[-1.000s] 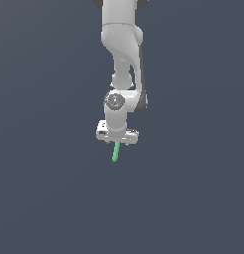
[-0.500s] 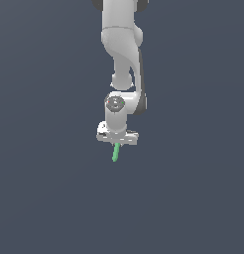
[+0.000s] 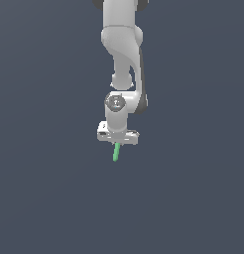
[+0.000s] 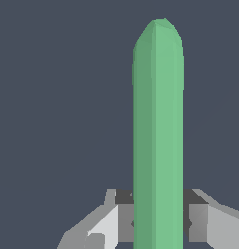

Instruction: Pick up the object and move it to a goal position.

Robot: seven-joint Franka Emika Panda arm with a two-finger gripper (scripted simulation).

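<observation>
Here the gripper [image 3: 116, 144] pointed down at the end of the white arm [image 3: 123, 54], and the green rod [image 3: 115, 152] lay crosswise to its fingers, one end hidden beneath the gripper, the other reaching out free against the plain dark background. In the exterior view the rod leaned very slightly toward that view's left as it ran out from the gripper.

Wrist view: the rod [image 4: 158, 136] stood between the two fingers [image 4: 122, 221], one grey pad pressed against each flank. The fingers were drawn in tight on it, pinching the rod near its held end; the rounded far tip projected well out from between the fingers, away from the gripper [image 4: 158, 219].

Count: one rod, one gripper with two fingers, one arm. The rod touched only the finger pads; the rest of its length was clear of contact. Whether any surface lay below the rod could not be told from either view.
</observation>
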